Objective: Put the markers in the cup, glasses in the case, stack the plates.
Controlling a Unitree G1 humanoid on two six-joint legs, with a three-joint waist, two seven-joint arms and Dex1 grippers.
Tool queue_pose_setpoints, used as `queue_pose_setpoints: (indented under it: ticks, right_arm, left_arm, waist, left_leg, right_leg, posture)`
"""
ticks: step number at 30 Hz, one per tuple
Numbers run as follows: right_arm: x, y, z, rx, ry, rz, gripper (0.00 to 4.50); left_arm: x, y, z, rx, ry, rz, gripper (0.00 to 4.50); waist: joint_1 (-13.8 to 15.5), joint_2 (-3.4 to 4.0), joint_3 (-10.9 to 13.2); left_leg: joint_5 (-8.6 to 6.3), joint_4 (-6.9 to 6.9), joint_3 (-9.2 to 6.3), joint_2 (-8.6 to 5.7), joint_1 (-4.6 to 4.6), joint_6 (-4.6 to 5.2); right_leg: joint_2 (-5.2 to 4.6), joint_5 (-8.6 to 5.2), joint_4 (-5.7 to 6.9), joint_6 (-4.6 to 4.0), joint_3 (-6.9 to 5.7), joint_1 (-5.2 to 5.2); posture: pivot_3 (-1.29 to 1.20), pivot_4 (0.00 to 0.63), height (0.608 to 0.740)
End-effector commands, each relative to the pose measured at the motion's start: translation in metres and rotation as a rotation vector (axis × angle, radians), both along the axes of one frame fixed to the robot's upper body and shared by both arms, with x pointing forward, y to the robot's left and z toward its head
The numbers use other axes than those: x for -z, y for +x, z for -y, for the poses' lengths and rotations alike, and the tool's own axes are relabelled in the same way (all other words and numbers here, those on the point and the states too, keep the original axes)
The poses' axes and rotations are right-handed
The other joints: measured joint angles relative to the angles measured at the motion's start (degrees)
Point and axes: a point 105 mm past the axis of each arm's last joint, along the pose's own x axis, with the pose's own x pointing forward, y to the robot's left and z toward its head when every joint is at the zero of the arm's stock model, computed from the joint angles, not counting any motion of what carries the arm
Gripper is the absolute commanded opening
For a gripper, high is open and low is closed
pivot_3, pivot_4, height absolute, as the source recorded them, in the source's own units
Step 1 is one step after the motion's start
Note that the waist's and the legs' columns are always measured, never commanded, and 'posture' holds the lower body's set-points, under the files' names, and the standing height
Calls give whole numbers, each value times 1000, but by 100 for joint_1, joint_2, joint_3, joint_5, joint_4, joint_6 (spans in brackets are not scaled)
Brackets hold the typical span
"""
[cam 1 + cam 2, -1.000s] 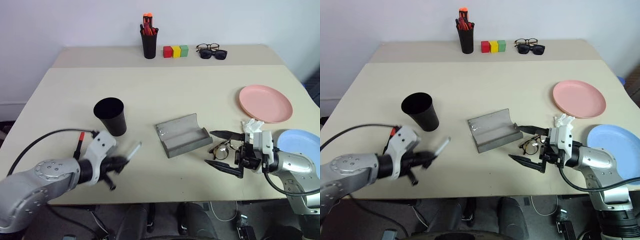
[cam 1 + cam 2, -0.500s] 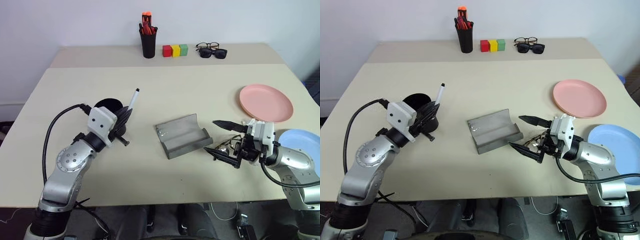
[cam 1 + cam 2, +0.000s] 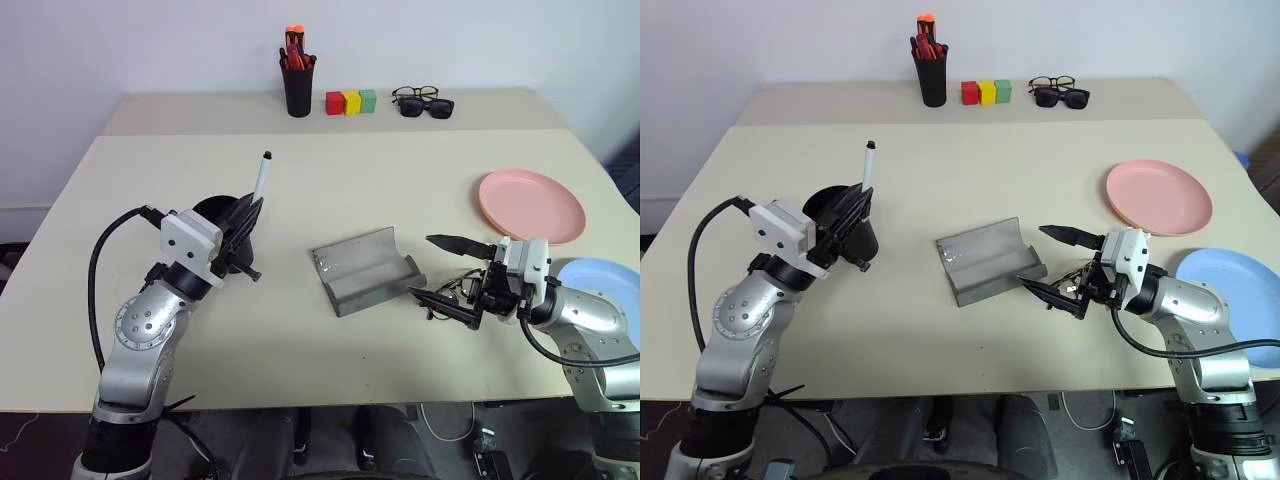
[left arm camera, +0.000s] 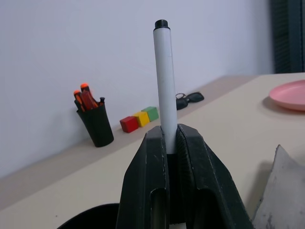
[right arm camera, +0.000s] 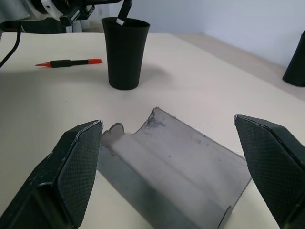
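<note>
My left gripper [image 3: 247, 213] is shut on a white marker [image 3: 262, 178] with a black end, holding it upright just over the rim of the black cup [image 3: 864, 240]. The left wrist view has the fingers [image 4: 153, 157] clamped on that marker [image 4: 164, 71]. A second marker [image 5: 71, 62], dark with a red cap, lies on the table to the left of the cup [image 5: 125, 52]. My right gripper [image 3: 421, 266] stands open beside the open grey case [image 3: 365, 270], with the wire-rimmed glasses [image 3: 450, 292] beneath it on the table. The pink plate [image 3: 530, 205] and the blue plate [image 3: 600, 280] lie apart at the right.
At the table's far edge stand a black holder of orange-red pens [image 3: 298, 85], three coloured blocks [image 3: 350, 101], and black sunglasses with another pair of glasses [image 3: 425, 103]. A black cable [image 3: 100, 280] loops from the left arm.
The left arm swung up from the table's front edge to the cup, turning the marker from slanted to upright. The right gripper stayed open by the glasses.
</note>
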Motion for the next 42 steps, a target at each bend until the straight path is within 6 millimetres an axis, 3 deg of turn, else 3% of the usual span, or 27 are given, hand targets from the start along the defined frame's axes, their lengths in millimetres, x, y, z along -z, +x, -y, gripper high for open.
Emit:
queue_pose_setpoints:
  ticks: [1,7,13,22,28,31,34,42]
  right_arm:
    - [-7,1,-1,-7,3,42,4500]
    - [-6,4,-1,-12,0,43,4500]
    - [-6,7,1,-13,-4,50,4500]
    - [-9,10,2,-10,-13,71,4500]
    - [-10,12,2,-8,-13,79,4500]
    - [-9,12,2,-11,-14,80,4500]
    - [-9,12,2,-15,-15,80,4500]
    - [-11,13,2,-14,-12,85,4500]
  left_arm:
    - [-18,-8,-3,-11,-29,79,83]
    - [-24,-2,-25,-80,-55,66,83]
    - [-36,5,-34,-80,-64,92,83]
    - [-33,9,-43,-74,-75,65,83]
    - [-32,11,-65,-116,-71,47,83]
    - [-43,15,-73,-141,-102,66,83]
    - [-52,17,-72,-137,-123,73,83]
    - [-40,13,-61,-94,-127,-8,83]
  waist:
    - [4,-1,0]
    - [-5,-2,1]
    - [3,-3,2]
    - [-1,-3,2]
    - [-10,-3,2]
    - [1,-5,4]
    - [4,-7,5]
    - [-12,-7,5]
  left_leg:
    - [0,1,0,0,0,0]
    - [0,14,0,0,0,0]
    - [-2,37,-1,0,0,3]
    - [-11,57,-1,0,0,16]
    - [-11,56,-1,0,0,16]
    - [-12,56,-1,0,-1,16]
    - [-12,57,-1,0,-1,16]
    - [-14,51,-1,0,-2,19]
  right_leg:
    - [0,0,0,0,0,1]
    - [0,-1,13,-1,0,1]
    - [1,-3,23,-4,-2,3]
    - [0,0,23,1,-1,0]
    - [0,0,23,1,0,-6]
    - [-1,0,23,1,1,-5]
    - [-1,0,23,1,1,-5]
    - [0,1,23,2,1,-2]
  posture:
    - [0,150,740]
    - [0,150,740]
    - [0,150,740]
    - [0,150,740]
    - [0,150,740]
    - [0,150,740]
    - [0,150,740]
    - [0,150,740]
